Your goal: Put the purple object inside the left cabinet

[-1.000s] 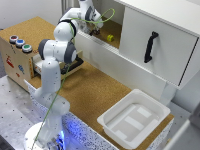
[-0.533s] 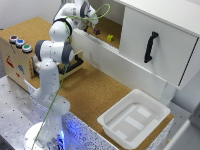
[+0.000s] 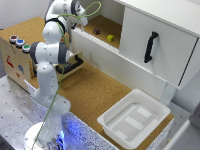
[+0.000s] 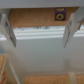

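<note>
The purple object (image 3: 96, 31) lies on the cork floor of the left cabinet (image 3: 116, 26), which stands open. A small yellow-green piece (image 3: 110, 37) sits just beside it. The cabinet's white door (image 3: 167, 55) carries a black handle (image 3: 150, 47). My gripper (image 3: 81, 20) hangs at the cabinet's mouth, on the exterior view's left of the purple object and apart from it. In the blurred wrist view my gripper (image 4: 40, 43) is open with nothing between its fingers (image 4: 7, 31). A small dark piece with a yellow spot (image 4: 60, 15) shows on cork beyond a white panel.
A wooden box (image 3: 14, 59) with coloured round buttons stands at the exterior view's left. A white tray (image 3: 134, 119) rests on the cork table (image 3: 95, 92) near its front edge. The white lower front panel (image 3: 120, 62) of the cabinet juts out below the opening.
My gripper has drawn back from inside the cabinet toward the exterior view's left. The purple object stays on the cabinet floor.
</note>
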`<state>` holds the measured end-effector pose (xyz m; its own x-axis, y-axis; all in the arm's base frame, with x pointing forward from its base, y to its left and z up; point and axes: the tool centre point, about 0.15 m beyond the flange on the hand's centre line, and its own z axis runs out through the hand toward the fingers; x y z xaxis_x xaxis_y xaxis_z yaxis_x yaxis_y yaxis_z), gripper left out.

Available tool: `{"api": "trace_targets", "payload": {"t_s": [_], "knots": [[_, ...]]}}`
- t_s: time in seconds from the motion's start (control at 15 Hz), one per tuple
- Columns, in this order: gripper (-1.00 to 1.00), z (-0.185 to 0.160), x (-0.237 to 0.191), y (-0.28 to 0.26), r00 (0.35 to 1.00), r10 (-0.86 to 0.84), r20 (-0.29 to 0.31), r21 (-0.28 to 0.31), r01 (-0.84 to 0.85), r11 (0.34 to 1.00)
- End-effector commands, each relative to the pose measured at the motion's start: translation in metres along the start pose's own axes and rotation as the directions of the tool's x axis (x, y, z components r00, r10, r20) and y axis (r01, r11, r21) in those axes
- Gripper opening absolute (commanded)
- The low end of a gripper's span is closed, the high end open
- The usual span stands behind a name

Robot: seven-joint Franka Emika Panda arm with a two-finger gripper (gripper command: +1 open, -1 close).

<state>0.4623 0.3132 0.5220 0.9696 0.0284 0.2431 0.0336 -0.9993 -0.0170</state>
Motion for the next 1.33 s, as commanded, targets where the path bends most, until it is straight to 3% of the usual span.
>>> {"api": "trace_targets", "payload": {"t_s": [0.0, 0.13, 0.33, 0.53, 0.67, 0.87, 1.07, 1.27], "knots": [[1.0, 0.003, -0.08, -0.029, 0.976, -0.21, -0.058, 0.139, 0.216, 0.966], [1.0, -0.004, -0.102, -0.052, 0.947, -0.313, -0.074, 0.227, 0.322, 0.919], [1.0, -0.026, -0.133, -0.081, 0.858, -0.509, -0.067, 0.289, 0.505, 0.813], [1.0, -0.048, -0.158, -0.097, 0.764, -0.645, -0.031, 0.26, 0.629, 0.733], [1.0, -0.064, -0.176, -0.114, 0.739, -0.674, -0.013, 0.226, 0.658, 0.718], [1.0, -0.075, -0.203, -0.153, 0.694, -0.72, 0.016, 0.205, 0.702, 0.682], [1.0, -0.082, -0.238, -0.201, 0.607, -0.793, 0.048, 0.175, 0.777, 0.605], [1.0, -0.085, -0.261, -0.239, 0.544, -0.837, 0.058, 0.192, 0.817, 0.544]]}}
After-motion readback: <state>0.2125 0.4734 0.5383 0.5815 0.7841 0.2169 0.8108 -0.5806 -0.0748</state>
